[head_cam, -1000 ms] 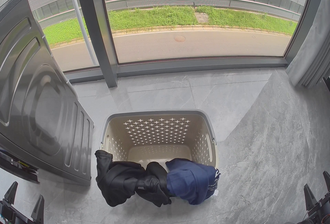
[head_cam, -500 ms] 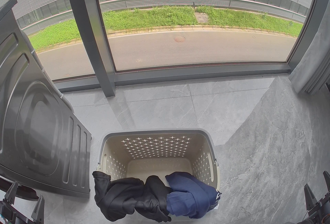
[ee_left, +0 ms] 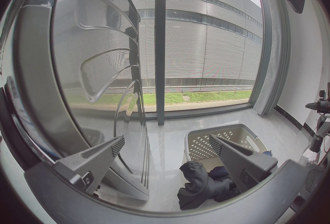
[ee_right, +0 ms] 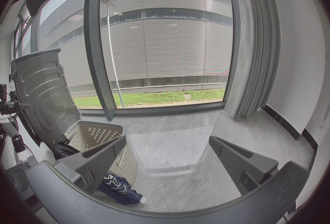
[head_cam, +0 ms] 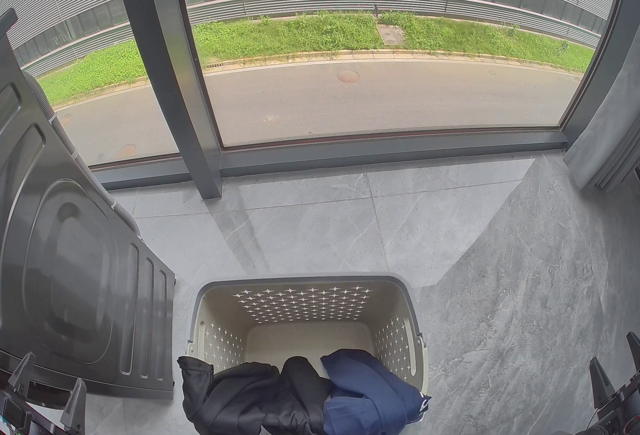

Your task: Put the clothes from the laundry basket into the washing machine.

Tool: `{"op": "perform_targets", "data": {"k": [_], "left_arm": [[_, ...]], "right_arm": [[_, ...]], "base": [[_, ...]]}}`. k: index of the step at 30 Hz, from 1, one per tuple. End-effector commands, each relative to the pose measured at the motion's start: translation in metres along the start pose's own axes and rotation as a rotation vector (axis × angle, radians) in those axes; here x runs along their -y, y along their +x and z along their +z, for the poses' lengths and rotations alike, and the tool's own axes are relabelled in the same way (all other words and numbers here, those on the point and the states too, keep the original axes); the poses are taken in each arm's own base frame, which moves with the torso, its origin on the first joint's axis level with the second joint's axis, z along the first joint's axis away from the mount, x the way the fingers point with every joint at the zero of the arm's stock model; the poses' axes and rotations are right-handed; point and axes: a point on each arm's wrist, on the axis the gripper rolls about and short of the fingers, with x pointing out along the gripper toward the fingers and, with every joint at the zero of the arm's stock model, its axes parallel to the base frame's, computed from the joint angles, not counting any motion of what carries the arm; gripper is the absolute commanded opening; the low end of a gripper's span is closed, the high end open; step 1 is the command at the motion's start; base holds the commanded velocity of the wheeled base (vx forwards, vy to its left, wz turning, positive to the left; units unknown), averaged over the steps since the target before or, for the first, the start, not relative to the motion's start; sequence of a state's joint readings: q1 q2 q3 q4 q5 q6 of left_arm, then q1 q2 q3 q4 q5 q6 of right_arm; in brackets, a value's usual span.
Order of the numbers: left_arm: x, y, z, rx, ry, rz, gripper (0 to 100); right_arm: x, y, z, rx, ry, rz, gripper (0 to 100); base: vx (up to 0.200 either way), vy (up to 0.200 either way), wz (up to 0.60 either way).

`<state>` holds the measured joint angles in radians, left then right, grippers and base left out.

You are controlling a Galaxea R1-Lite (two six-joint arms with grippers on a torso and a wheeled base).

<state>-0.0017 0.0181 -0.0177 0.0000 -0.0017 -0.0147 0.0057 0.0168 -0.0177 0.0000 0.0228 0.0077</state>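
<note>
The beige laundry basket (head_cam: 303,313) stands on the floor at the bottom middle of the head view. A black garment (head_cam: 233,396) and a dark blue garment (head_cam: 370,400) hang over its near rim. The washing machine (head_cam: 73,296) shows its grey ribbed side to the basket's left. My left gripper (head_cam: 52,376) is open and empty at the lower left, beside the machine. My right gripper (head_cam: 613,353) is open and empty at the lower right, well away from the basket. The left wrist view shows the left gripper (ee_left: 166,140) close to the machine's round glass door (ee_left: 96,73), with the basket (ee_left: 240,132) and black garment (ee_left: 199,183) beyond.
A floor-to-ceiling window with a thick grey post (head_cam: 180,90) stands behind the basket. A grey curtain (head_cam: 610,143) hangs at the right. Bare grey floor tiles (head_cam: 520,270) stretch to the right of the basket.
The whole head view has shifted, so the basket and machine now sit lower in the picture. The clothes lie as before on the rim, and both grippers stay open.
</note>
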Motion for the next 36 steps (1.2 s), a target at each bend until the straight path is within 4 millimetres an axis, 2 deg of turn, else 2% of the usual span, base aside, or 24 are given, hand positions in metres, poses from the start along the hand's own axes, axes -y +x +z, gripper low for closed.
{"op": "perform_targets", "data": {"k": [1,10,19,36], "left_arm": [[-0.0001,0.0002,-0.0048,-0.003,-0.001,0.0,100],[-0.0001,0.0002,-0.0048,-0.003,0.001,0.0,100],[-0.0001,0.0002,-0.0048,-0.003,-0.001,0.0,100],[-0.0001,0.0002,-0.0048,-0.003,0.001,0.0,100]], "right_arm": [[0.0001,0.0004,-0.0052,-0.005,0.0,0.001,100],[0.0001,0.0004,-0.0052,-0.005,0.0,0.001,100],[0.0001,0.0004,-0.0052,-0.005,0.0,0.001,100],[0.0001,0.0004,-0.0052,-0.005,0.0,0.001,100]], "base": [[0.2,0.0,0.0],[0.0,0.0,0.0],[0.2,0.0,0.0],[0.0,0.0,0.0]]}}
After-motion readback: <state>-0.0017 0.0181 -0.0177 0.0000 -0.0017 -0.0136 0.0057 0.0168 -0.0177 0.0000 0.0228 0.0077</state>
